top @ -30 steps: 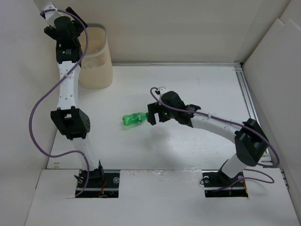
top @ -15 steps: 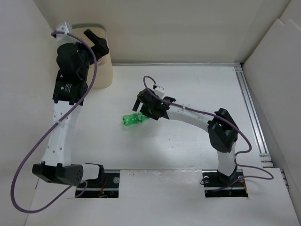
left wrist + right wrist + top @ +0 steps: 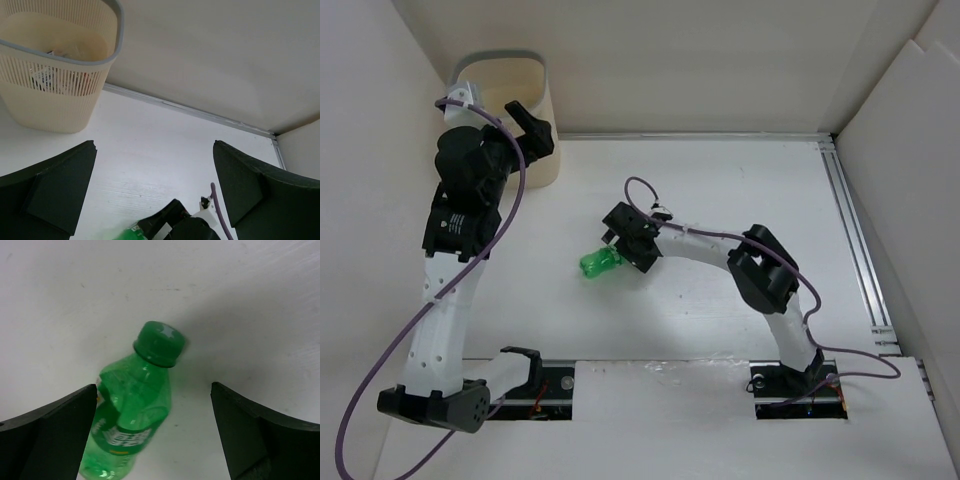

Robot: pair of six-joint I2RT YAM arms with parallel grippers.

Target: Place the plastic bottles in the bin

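Note:
The cream bin [image 3: 532,92] stands at the table's far left corner. In the left wrist view its wall [image 3: 55,100] shows, with bottles dimly visible through the perforations. One green bottle [image 3: 597,263] lies on its side mid-table. My right gripper [image 3: 617,250] is open just above its cap end. In the right wrist view the green bottle [image 3: 131,420] lies between the spread fingers, nearer the left one, with the right gripper [image 3: 152,390] touching nothing. My left gripper [image 3: 532,126] is open and empty, beside the bin's front right. It also shows in the left wrist view [image 3: 155,165].
White walls close the table at the back, left and right. A metal rail [image 3: 850,210] runs along the right edge and back. Purple cables loop off both arms. The right arm's elbow [image 3: 760,270] hangs over the table's right part.
My left gripper has come back from over the bin's mouth to its front right side. My right gripper has moved left and down over the green bottle's cap end.

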